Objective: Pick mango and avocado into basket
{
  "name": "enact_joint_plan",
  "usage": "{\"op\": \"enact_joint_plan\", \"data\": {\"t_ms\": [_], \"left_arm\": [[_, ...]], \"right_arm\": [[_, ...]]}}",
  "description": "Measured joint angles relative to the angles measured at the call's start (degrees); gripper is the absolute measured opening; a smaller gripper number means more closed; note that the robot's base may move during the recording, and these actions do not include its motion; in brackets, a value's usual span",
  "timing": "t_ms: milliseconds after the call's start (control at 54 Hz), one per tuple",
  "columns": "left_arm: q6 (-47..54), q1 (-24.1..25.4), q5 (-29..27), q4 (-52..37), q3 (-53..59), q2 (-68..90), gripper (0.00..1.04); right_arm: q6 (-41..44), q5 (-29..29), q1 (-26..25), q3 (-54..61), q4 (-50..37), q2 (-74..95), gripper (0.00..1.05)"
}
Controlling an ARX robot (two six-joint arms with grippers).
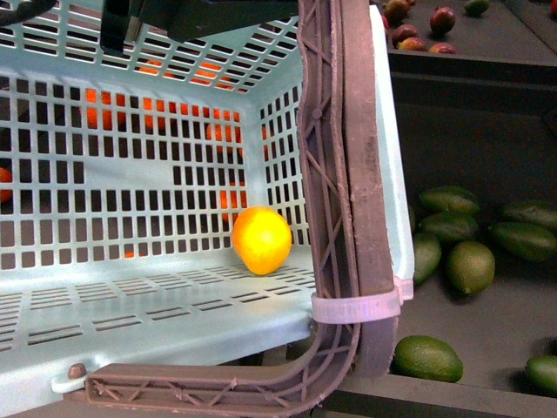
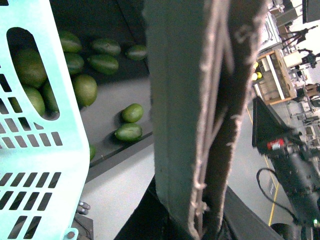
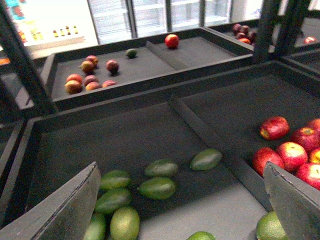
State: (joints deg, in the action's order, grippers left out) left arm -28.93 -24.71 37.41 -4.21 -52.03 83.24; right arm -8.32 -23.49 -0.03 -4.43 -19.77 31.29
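Presently we list: mango point(image 1: 261, 239), in the basket point(image 1: 174, 344), resting by its far wall; avocado point(image 3: 157, 187), loose in the bin point(image 3: 100, 145) under the right gripper point(image 3: 180, 167), jaws wide, presumably for reaching it; left gripper point(image 2: 205, 125) beside the basket, jaw state indeterminable

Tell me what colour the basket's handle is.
The handle is brown and ribbed, tied with a white zip tie; front view shows it best.

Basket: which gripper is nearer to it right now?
Left. The left gripper sits right beside the lattice wall of the basket. The right gripper hangs open over the tray of green fruit, with no basket in its wrist view.
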Motion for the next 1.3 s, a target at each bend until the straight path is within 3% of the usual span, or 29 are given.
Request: {"op": "enact_joint_plan", "data": {"t_ms": [167, 500, 741, 927, 1297], "left_arm": [[-0.24, -0.13, 0.13, 0.0, 0.0, 0.0, 0.11], [-0.17, 0.13, -0.94, 0.0, 0.0, 0.0, 0.11], [-0.17, 0.11, -0.28, 0.0, 0.0, 0.0, 0.11], [-0.22, 0.11, -0.33, 0.0, 0.0, 0.0, 0.11], [-0.22, 0.09, -0.28, 0.0, 0.0, 0.0, 0.11]], "right_arm": [[-1.97, 8.39, -5.22, -11.19, -9.4, 26.64, 0.97], [2.75, 18.93, -6.99, -26.29, -17.03, 69.07, 0.97], [10.34, 23.37, -6.67, -34.86, -22.97, 93.33, 0.97], [11.58, 25.4, -6.43, -43.3, -24.57, 108.67, 0.97], [9.66, 27.52, -5.49, -53.88, -25.79, 120.69, 0.97]]}}
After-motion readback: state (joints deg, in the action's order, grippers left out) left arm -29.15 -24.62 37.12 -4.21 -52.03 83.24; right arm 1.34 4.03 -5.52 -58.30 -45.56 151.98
